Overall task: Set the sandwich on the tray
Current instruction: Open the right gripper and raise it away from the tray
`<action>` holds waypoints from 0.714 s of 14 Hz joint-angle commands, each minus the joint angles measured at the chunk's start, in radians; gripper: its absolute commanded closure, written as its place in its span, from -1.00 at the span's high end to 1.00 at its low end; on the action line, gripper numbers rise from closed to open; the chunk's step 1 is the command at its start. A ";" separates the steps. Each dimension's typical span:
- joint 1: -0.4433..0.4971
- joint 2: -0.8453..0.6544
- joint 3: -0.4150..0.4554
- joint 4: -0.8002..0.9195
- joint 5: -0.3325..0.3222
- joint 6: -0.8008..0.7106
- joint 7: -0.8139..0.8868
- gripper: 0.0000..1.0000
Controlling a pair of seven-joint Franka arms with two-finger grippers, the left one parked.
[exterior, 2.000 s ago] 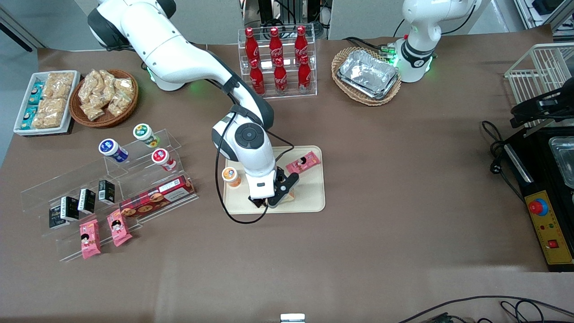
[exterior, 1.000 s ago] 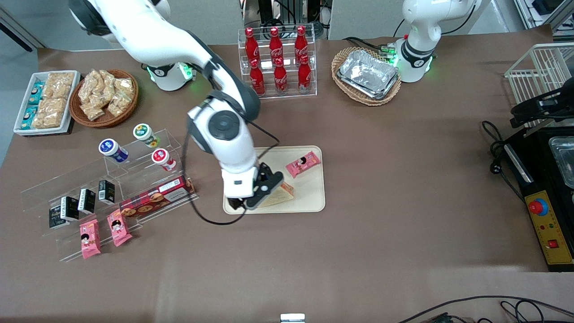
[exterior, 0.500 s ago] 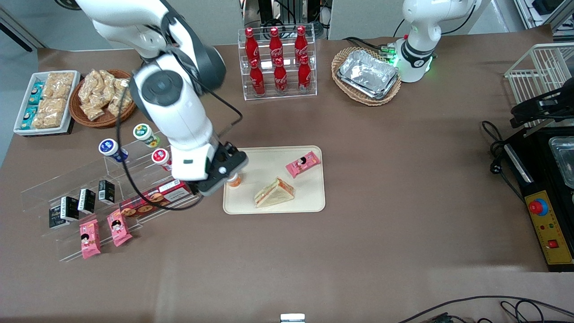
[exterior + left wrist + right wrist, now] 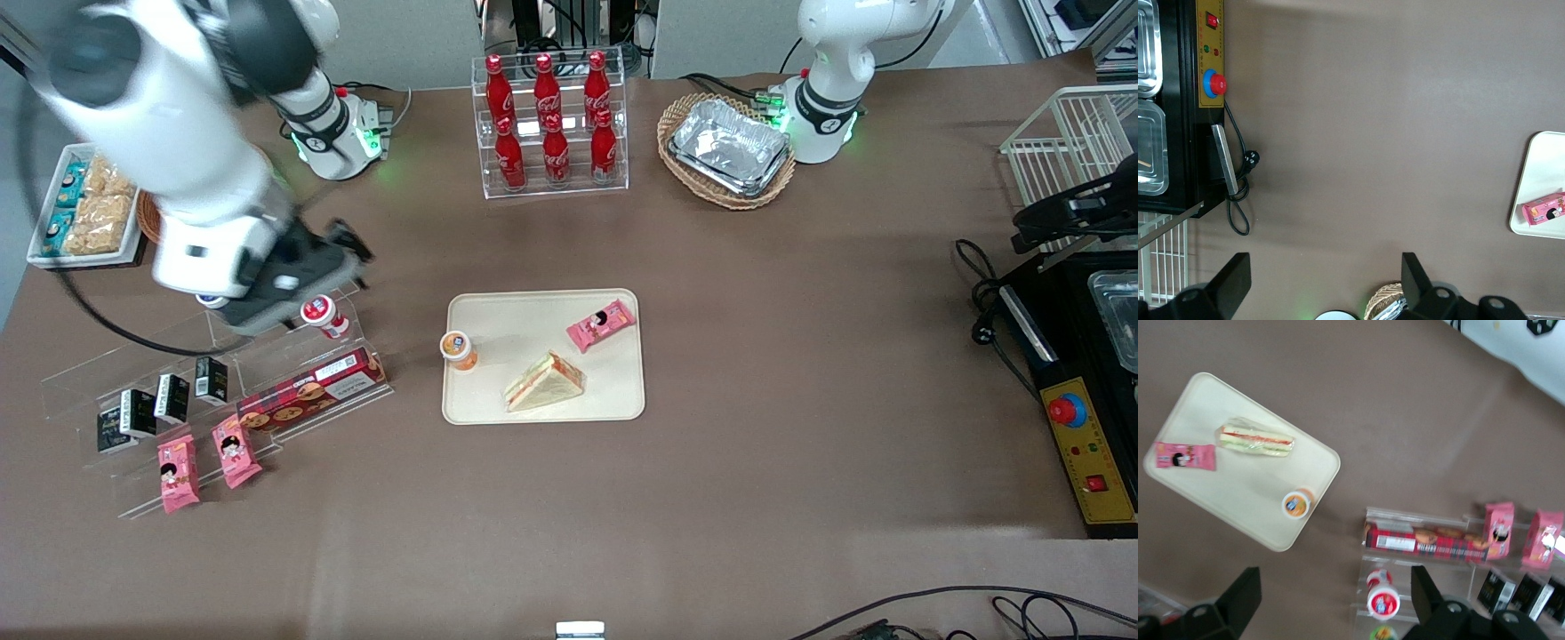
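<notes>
The sandwich [image 4: 544, 382], a clear-wrapped wedge with an orange-red and green filling edge, lies flat on the cream tray [image 4: 524, 316], on the part nearest the front camera. The right wrist view also shows the sandwich [image 4: 1257, 440] resting on the tray [image 4: 1225, 493]. My gripper [image 4: 311, 267] hangs high above the acrylic shelf, well away from the tray toward the working arm's end. It is open [image 4: 1335, 587], its fingers spread wide with nothing between them.
A pink snack packet [image 4: 601, 324] and an orange-lidded cup [image 4: 459, 348] share the tray. The acrylic shelf [image 4: 267, 356] holds cups, a biscuit box and small cartons. A cola bottle rack [image 4: 549, 124] and a basket of foil trays [image 4: 729, 147] stand farther from the camera.
My gripper let go of the sandwich on the tray, then rose and swung away toward the working arm's end, over the acrylic shelf. The sandwich stays where it was set.
</notes>
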 commanded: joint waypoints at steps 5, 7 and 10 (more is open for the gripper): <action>-0.255 -0.102 -0.008 -0.018 0.093 -0.116 -0.004 1.00; -0.294 -0.102 -0.039 -0.018 0.090 -0.118 0.016 1.00; -0.276 -0.104 -0.117 -0.018 0.081 -0.133 0.239 1.00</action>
